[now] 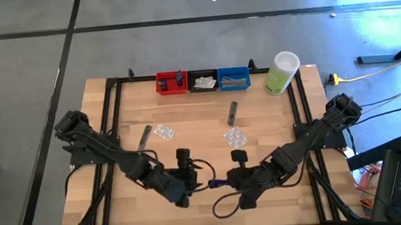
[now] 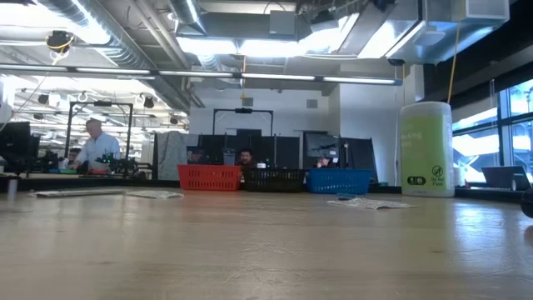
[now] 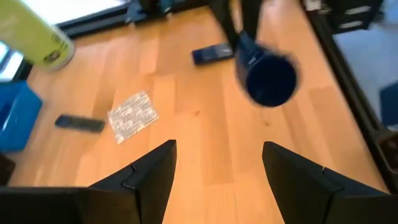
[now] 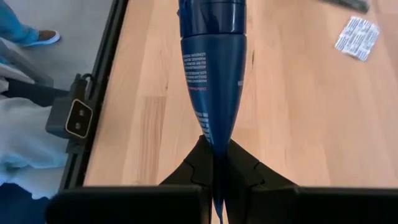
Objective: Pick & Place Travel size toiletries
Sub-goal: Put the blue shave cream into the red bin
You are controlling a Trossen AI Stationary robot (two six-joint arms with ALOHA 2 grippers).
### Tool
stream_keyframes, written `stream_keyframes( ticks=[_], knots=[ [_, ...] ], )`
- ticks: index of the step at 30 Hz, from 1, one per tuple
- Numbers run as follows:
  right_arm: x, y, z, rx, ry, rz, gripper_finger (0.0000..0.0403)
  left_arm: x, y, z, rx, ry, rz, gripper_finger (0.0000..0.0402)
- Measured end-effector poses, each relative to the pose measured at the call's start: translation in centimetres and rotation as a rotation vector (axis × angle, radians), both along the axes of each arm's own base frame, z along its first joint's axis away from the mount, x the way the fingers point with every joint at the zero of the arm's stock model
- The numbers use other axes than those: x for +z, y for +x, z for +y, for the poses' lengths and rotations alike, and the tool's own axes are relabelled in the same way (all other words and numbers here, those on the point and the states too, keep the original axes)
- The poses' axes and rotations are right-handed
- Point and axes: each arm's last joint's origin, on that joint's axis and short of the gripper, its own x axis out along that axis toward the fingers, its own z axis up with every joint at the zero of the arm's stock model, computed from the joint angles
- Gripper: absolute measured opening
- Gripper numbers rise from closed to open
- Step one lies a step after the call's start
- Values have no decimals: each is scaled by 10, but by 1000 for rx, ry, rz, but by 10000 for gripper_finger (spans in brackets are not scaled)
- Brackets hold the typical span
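Observation:
My right gripper (image 1: 235,189), near the table's near edge, is shut on a dark navy mini tube (image 4: 211,62) that points toward my left gripper (image 1: 193,190). My left gripper (image 3: 217,168) is open and faces the tube's round cap end (image 3: 267,74), a short way off and touching nothing. Two slim grey sachets (image 1: 144,137) (image 1: 232,112) and two white packets with printing lie flat on the wood. The low view shows neither gripper. My right gripper pinches the navy tube by its flat crimped tail (image 4: 214,149) between the two fingers. The fingers come slanting down from the table's right and lie along the tube. The tube sticks straight out past the fingertips, cap end forward, and appears clear of the table.
Red (image 1: 171,82), black (image 1: 203,81) and blue (image 1: 233,78) bins stand in a row at the far edge, beside a tall pale-green container with a white lid (image 1: 281,73). A black frame borders the table. Bare wood lies between the grippers and the loose items.

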Motion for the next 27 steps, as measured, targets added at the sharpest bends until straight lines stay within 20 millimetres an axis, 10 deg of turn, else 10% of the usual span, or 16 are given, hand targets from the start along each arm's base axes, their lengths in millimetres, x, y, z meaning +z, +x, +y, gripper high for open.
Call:
stream_keyframes(
  ticks=[16,27],
  knots=[
    [14,-13,9,18,-110,-119,15,-10,35,-20,-43,26,-231,237],
    [47,-59,44,-24,-335,-412,13,6,33,-32,-65,146,-371,237]
  ],
)
